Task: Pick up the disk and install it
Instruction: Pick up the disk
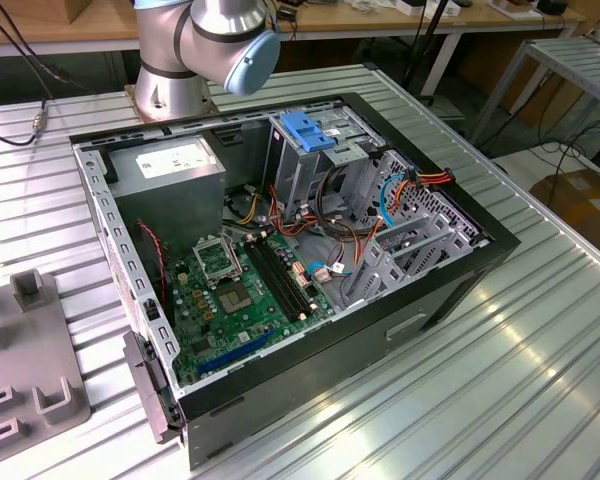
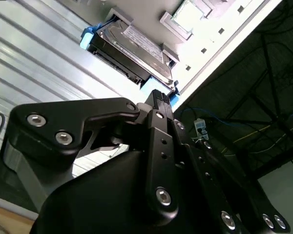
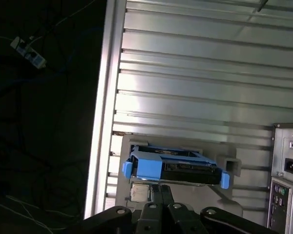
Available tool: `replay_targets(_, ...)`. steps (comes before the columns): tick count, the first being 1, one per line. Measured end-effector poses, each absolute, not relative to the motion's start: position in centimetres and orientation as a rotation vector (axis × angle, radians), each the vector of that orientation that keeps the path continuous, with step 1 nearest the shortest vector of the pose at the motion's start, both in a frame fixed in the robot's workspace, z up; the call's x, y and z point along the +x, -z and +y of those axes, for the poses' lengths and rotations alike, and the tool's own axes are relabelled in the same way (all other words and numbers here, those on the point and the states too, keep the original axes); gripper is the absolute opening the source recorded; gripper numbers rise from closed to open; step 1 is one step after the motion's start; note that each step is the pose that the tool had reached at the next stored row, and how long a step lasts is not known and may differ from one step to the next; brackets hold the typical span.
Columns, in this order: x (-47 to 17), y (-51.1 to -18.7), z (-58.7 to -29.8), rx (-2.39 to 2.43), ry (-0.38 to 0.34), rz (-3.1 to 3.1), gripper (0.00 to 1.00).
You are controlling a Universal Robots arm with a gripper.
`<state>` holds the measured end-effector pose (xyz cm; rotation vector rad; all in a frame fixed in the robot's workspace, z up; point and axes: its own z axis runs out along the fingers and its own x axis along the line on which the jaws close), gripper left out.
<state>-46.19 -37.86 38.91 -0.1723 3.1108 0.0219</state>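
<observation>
Gripper (image 3: 161, 191), fingers closed together and empty, hangs just short of the flat silver-grey metal disk in its blue plastic frame (image 3: 185, 168), seated in a grey holder (image 3: 232, 165), likely so its edge is offered up.

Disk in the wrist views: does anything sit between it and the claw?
Nothing visible does. The disk lies in a grey holder on the ribbed table, and the claw points at its blue frame with no object between.
</observation>
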Motion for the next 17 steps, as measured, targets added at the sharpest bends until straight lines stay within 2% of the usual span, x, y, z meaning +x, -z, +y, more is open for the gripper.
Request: replay_targets(17, -46.19, -38.91, -37.86, -0.604, -0.027, 3.059, 0.10)
